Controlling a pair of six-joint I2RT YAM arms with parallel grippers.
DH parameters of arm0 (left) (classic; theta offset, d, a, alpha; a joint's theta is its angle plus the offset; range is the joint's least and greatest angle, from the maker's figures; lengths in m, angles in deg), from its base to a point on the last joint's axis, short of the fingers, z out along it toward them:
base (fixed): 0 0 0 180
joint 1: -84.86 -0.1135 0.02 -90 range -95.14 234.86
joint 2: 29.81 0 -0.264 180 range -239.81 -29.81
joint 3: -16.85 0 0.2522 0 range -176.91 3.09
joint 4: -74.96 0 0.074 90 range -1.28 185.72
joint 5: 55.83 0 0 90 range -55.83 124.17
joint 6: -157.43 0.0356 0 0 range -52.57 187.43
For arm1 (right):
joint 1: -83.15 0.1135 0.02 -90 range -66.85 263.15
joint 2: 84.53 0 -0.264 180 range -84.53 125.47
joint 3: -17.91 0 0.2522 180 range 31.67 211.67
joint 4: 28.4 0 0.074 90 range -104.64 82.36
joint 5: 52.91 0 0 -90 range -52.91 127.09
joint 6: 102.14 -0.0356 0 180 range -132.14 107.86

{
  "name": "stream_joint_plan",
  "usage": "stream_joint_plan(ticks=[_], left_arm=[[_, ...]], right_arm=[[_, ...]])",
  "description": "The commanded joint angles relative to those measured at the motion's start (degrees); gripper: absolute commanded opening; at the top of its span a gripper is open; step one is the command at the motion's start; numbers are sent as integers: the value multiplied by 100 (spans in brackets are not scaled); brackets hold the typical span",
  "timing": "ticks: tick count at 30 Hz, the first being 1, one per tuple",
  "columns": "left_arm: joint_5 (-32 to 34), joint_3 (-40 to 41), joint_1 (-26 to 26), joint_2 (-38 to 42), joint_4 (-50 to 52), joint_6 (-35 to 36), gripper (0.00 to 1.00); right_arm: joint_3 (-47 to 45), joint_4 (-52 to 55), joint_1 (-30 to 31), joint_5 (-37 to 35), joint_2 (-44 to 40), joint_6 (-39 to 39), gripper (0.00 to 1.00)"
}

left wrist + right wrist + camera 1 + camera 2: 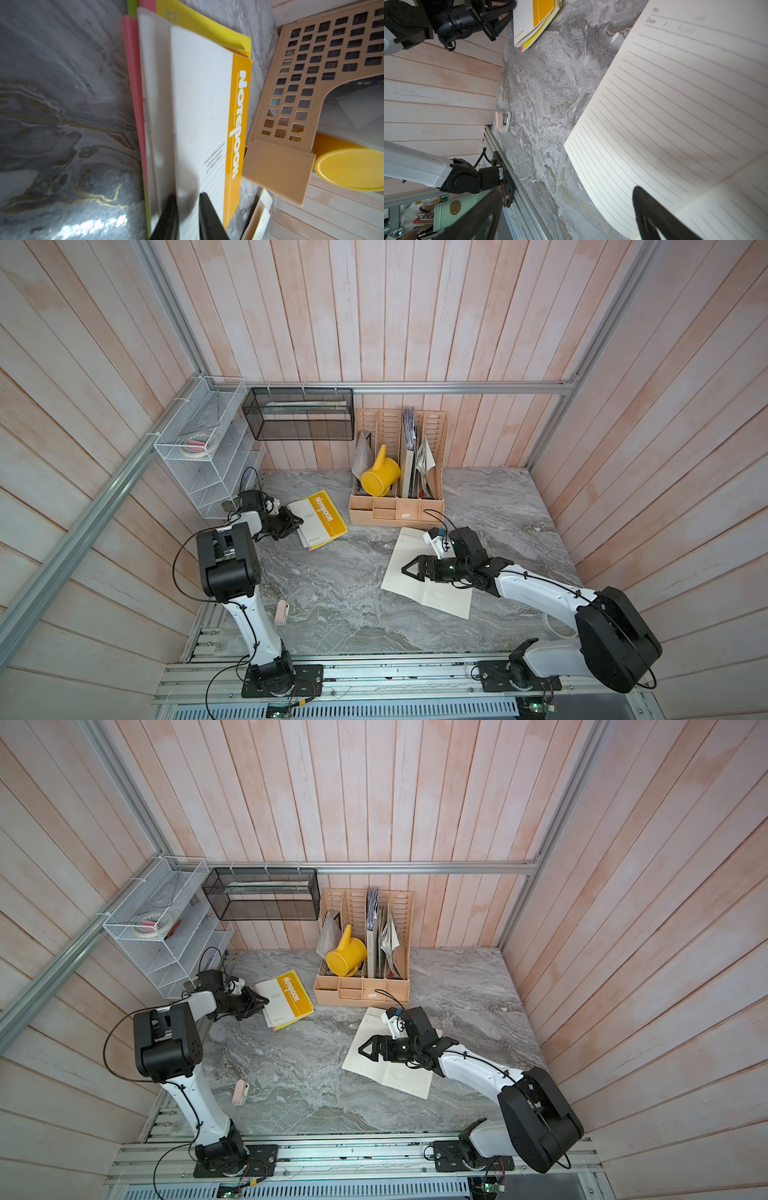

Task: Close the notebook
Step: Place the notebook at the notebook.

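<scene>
Obs: right gripper (409,569) has its jaws wide with nothing between them. It is poised over the lined notebook (446,599), which lies open, pages up, on the surface (332,593) just in front of the desk organizer (397,512).

Obs: left gripper (188,196) has its jaws narrowly apart, straddling the cover edge of the yellow notebook (203,104). That one tops a stack beside the organizer on the left arm's side, and its cover lies down.

Judgement: the lined notebook's closing fold is not yet begun. The next move needs a finger slipped under one outer page edge, then a swing across the spine. Loose sheets may separate.
</scene>
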Motion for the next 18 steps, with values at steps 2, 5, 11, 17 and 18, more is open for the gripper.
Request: stream_joint_plan(ticks=[2, 5, 11, 17, 18], left_arm=[[77, -149, -45, 15, 54, 102, 24], [123, -144, -45, 114, 54, 107, 25], [265, -155, -46, 364, 125, 128, 26], [542, -294, -45, 551, 399, 149, 30], [591, -325, -40, 576, 443, 153, 30]], right_arm=[[-85, -69, -7, 94, 71, -52, 98], [-85, -84, -6, 105, 80, -51, 98], [-69, -74, 3, 119, 97, -60, 98], [-36, -41, 7, 129, 73, -56, 98], [-44, -29, 21, 129, 64, -60, 98]])
